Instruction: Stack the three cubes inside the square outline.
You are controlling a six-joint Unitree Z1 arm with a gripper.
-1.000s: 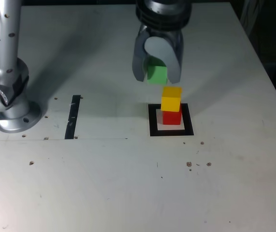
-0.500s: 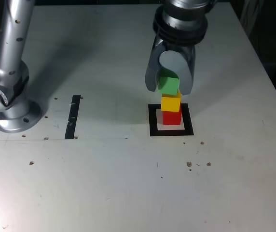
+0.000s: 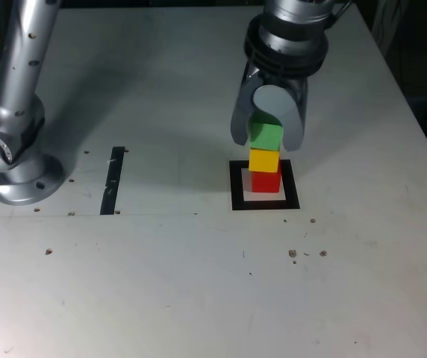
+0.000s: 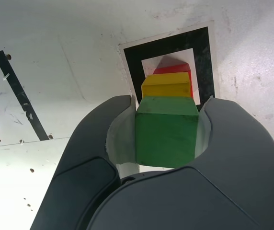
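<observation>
Pincer gripping green cube, yellow and red beneath, black strip apart

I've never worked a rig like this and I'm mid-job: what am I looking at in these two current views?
One robot arm on a fixed base appears in the exterior view, taken from off the arm. The wrist view comes from a camera on the arm, looking past its jaws.

The jaws are closed on a green cube, at the top of the column. Beneath it come a yellow cube and a red cube, inside a black square outline. A black strip lies on the pale surface too.
</observation>
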